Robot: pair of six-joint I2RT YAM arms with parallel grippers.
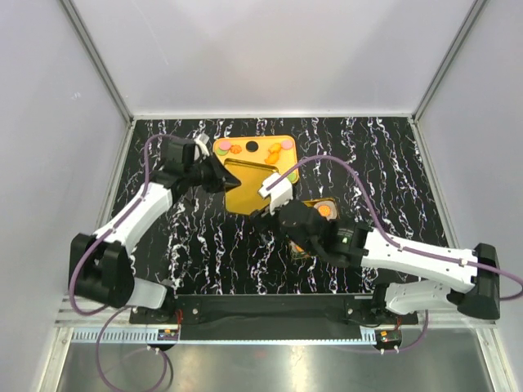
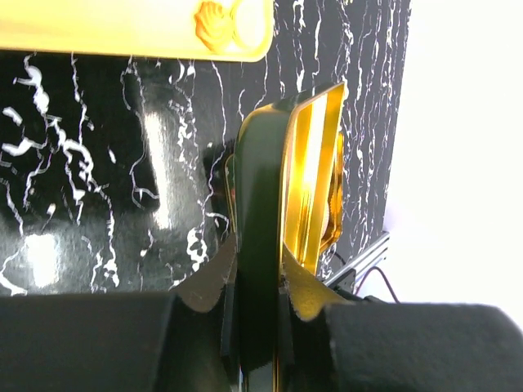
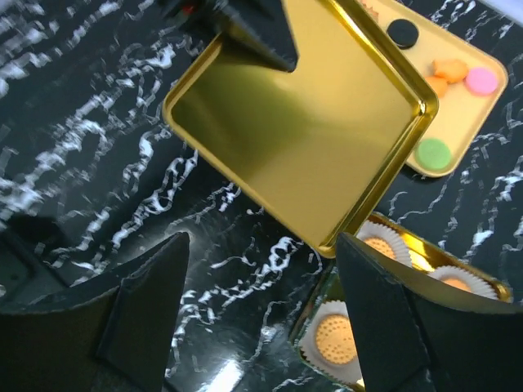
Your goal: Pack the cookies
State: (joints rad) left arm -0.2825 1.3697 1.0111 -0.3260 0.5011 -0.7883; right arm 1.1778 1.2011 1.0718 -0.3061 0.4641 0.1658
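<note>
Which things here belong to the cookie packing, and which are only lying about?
Belong:
loose cookies on the yellow tray
gold box with cookies in paper cups
gold lid, held by the left gripper
right gripper, open

Only there:
purple cables
black marbled table

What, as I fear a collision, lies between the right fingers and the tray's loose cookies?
The gold lid, pinched by the left fingers, fills that stretch short of the cookies; the right wrist view shows it.
</note>
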